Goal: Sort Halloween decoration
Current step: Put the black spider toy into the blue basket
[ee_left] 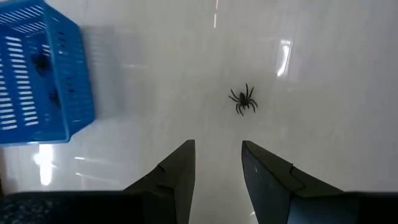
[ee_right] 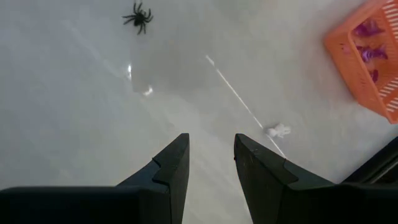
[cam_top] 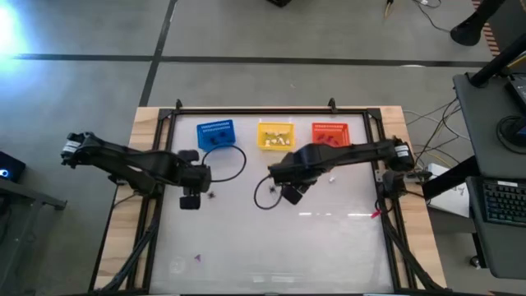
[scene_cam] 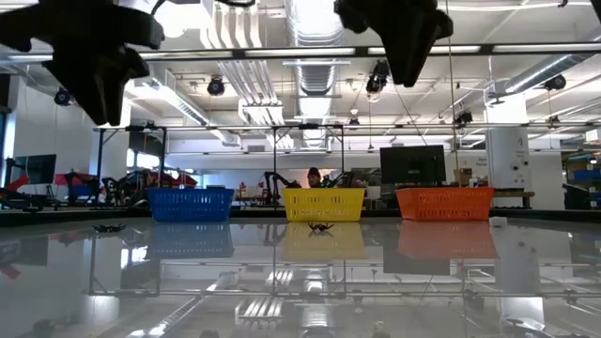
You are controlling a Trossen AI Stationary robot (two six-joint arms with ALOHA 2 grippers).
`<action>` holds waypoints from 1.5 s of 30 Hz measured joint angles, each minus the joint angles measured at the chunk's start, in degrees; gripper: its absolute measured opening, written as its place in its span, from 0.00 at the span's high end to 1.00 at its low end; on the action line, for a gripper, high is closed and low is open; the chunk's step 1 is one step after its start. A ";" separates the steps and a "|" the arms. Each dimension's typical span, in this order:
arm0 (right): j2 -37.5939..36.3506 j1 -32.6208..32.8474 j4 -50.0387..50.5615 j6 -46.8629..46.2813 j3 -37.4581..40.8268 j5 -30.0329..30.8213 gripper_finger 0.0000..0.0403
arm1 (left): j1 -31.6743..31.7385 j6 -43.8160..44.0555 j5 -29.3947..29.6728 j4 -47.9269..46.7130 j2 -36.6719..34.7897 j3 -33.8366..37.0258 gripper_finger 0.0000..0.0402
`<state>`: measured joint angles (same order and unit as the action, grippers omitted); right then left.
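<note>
Sorting is well underway but not done: three baskets sit in a row at the far side of the table (cam_top: 246, 247), blue basket (cam_top: 215, 134), yellow basket (cam_top: 276, 136), orange basket (cam_top: 329, 133). Blue one has dark spider-like pieces inside, seen through its slats in the left wrist view; yellow holds whitish pieces in the high view; orange holds purple pieces (ee_right: 367, 43) in the right wrist view. So some of each kind look already sorted. Still loose on the table: a black spider (ee_left: 244, 101) just ahead of the left gripper (ee_left: 217, 168), another black spider (ee_right: 138, 17) ahead of the right gripper (ee_right: 211, 163), a small whitish piece (ee_right: 278, 130) near the right gripper and between it and the orange basket, plus a purple piece (cam_top: 197, 257) well apart near the front left of the table and what looks like a reddish bit (cam_top: 376, 214) by the right edge, too small to be sure. Both arms hover above the table mid-field, left one in front of the blue basket, right one in front of the yellow. Left gripper's fingers stand apart with nothing between them, right gripper's the same, empty gap, neither touching any piece. Judgement: roughly past halfway, at least four or five loose trinkets left, next likely pick is a spider for the blue basket
</note>
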<state>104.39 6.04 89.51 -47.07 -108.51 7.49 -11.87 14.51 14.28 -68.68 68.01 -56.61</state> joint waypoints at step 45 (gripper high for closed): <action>-1.11 6.26 -0.25 -5.02 0.00 1.75 0.70 | 14.52 1.63 -21.03 32.59 0.39 23.79 0.72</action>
<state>103.28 12.29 89.26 -52.09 -108.51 9.23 2.66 16.14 -6.75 -36.09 68.40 -32.82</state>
